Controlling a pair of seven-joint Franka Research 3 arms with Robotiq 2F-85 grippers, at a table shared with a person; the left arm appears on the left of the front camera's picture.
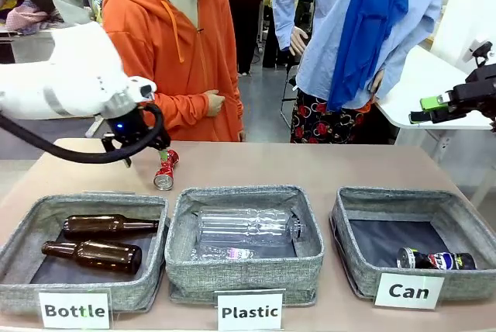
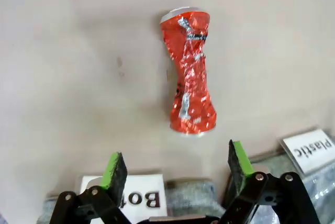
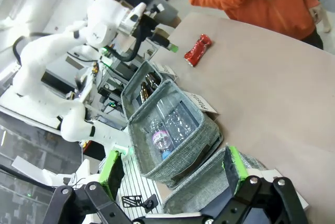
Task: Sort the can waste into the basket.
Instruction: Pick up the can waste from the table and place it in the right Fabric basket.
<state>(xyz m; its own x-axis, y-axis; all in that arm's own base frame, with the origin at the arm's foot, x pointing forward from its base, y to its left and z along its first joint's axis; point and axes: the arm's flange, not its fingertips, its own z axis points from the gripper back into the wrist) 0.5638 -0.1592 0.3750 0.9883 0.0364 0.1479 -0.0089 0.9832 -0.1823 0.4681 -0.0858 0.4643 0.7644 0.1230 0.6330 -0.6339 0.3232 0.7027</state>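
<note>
The crushed red can (image 1: 165, 169) lies on the bare table behind the bins. My left gripper (image 1: 151, 153) hovers just above and left of it, and in the left wrist view the gripper (image 2: 177, 165) is open, with the red can (image 2: 189, 72) lying ahead of its green pads, untouched. The dark blue-black can (image 1: 434, 260) lies inside the grey "Can" basket (image 1: 411, 196) at the right. My right gripper (image 1: 434, 108) hangs high at the right edge, away from the table. In its own view the gripper (image 3: 172, 167) is open and holds nothing, and the red can (image 3: 198, 49) shows far off.
The "Bottle" bin (image 1: 85, 202) holds two brown glass bottles. The "Plastic" bin (image 1: 244, 192) holds a clear bottle. A person in an orange hoodie (image 1: 174, 53) stands at the far edge, hands off the table. A white side table (image 1: 434, 84) stands behind the right gripper.
</note>
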